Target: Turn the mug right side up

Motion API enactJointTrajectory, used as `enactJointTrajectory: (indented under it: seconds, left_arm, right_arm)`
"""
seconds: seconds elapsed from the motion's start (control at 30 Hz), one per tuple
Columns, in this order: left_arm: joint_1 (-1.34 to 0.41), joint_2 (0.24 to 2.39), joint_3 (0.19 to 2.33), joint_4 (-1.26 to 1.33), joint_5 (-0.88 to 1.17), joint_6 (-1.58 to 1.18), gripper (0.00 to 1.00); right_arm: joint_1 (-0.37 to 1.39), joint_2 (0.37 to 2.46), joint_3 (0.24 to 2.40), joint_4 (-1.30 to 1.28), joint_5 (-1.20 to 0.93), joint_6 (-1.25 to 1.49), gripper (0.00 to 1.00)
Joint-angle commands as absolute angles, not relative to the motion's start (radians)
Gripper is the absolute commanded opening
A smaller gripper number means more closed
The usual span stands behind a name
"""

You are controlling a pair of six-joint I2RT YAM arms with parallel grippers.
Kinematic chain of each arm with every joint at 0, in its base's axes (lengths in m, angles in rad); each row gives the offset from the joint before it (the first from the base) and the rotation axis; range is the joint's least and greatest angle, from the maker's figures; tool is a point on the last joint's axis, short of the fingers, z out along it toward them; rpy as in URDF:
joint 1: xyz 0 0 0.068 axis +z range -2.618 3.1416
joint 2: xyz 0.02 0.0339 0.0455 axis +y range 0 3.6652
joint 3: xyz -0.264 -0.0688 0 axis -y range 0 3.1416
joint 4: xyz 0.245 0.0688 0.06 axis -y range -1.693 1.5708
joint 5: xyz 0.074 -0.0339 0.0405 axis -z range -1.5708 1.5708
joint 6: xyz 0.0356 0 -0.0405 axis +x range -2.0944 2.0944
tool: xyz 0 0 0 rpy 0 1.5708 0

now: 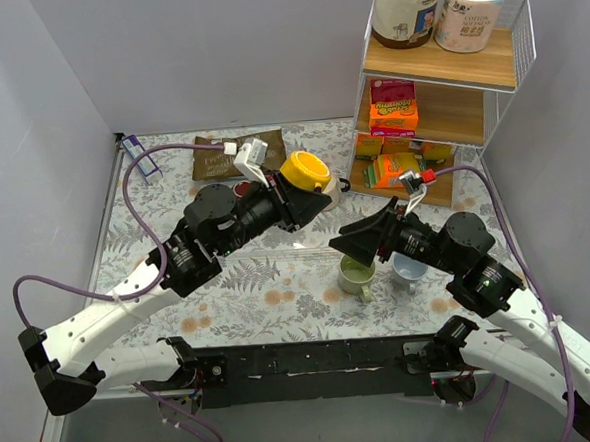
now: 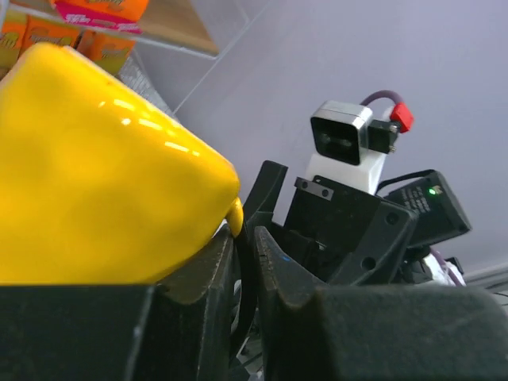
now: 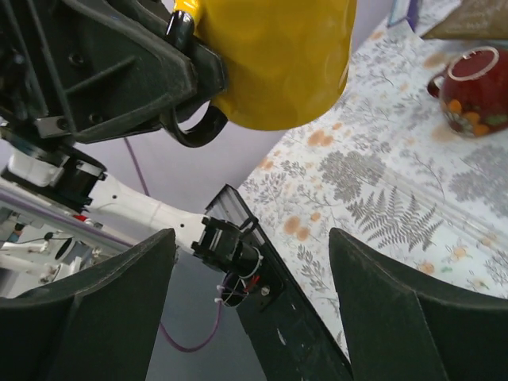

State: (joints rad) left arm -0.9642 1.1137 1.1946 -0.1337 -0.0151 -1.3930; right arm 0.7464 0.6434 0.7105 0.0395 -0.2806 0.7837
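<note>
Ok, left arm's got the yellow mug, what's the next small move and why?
Probably roll the left gripper to tip the yellow mug upright: its fingers clamp the handle and the mug hangs clear of the table, seemingly free to turn.

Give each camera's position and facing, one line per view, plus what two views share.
Top external: above and behind the bases, looking down on the table; both arms show, left tool holding the yellow mug.
Left wrist: on the left arm, looking past its fingers and the mug at the right arm's camera.
Right wrist: on the right arm, looking between its spread fingers at the left tool.
Shared: both wrist views face each other and show the mug.
</note>
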Motion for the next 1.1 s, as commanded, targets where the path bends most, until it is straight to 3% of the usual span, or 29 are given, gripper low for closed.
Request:
enactJointTrajectory:
  seconds: [0.0, 0.6, 0.87, 1.07]
  left_arm:
    - [-0.966, 1.02, 1.173, 0.09, 0.095, -1.338, 0.0]
    - [-0.965, 1.127, 1.311, -0.205, -0.106, -1.41, 0.0]
    - [-0.966, 1.261, 1.509, -0.567, -0.253, -1.548, 0.0]
    - [-0.956, 1.279, 1.581, -0.701, -0.322, -1.643, 0.0]
  right_arm:
    - [0.744, 0.638, 0.759, 0.215, -0.344, 0.808, 0.85]
    - [0.744, 0.69, 0.707, 0.273, -0.335, 0.851, 0.82]
    - [0.749, 0.718, 0.744, 0.18, -0.213, 0.594, 0.81]
    - [0.77, 0.729, 0.744, 0.166, -0.126, 0.384, 0.8]
